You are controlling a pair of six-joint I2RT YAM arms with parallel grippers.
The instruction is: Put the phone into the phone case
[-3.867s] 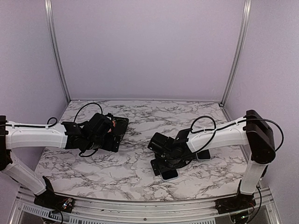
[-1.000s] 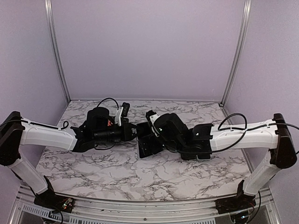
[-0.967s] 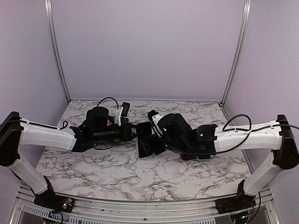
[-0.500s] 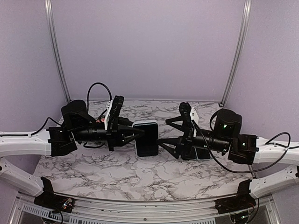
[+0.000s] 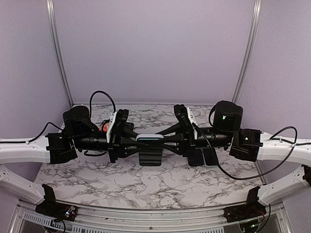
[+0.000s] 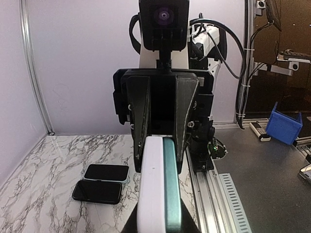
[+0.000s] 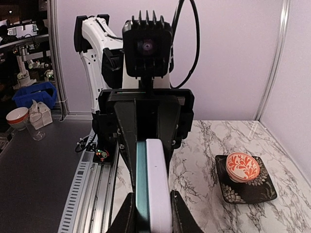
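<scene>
A teal-edged phone [image 6: 171, 187] lies flat against a white phone case [image 6: 151, 187], and the pair is held edge-on in the air over the table's middle [image 5: 149, 139]. My left gripper [image 6: 159, 216] is shut on the pair from the left. My right gripper [image 7: 151, 213] is shut on it from the right, with the phone [image 7: 141, 187] and case [image 7: 158, 187] squeezed between its fingers. In the top view the left gripper [image 5: 135, 141] and right gripper [image 5: 167, 140] face each other. How far the phone sits inside the case is hidden.
Two other dark-screened phones [image 6: 107, 172] [image 6: 97, 192] lie side by side on the marble table [image 5: 97, 174], under the right arm [image 5: 204, 156]. A black patterned tile with a red-and-white round object [image 7: 244, 177] rests on the left side of the table.
The right gripper has moved in and shut on the phone and case that the left gripper holds. The pair has turned from face-on to edge-up in the top view.
</scene>
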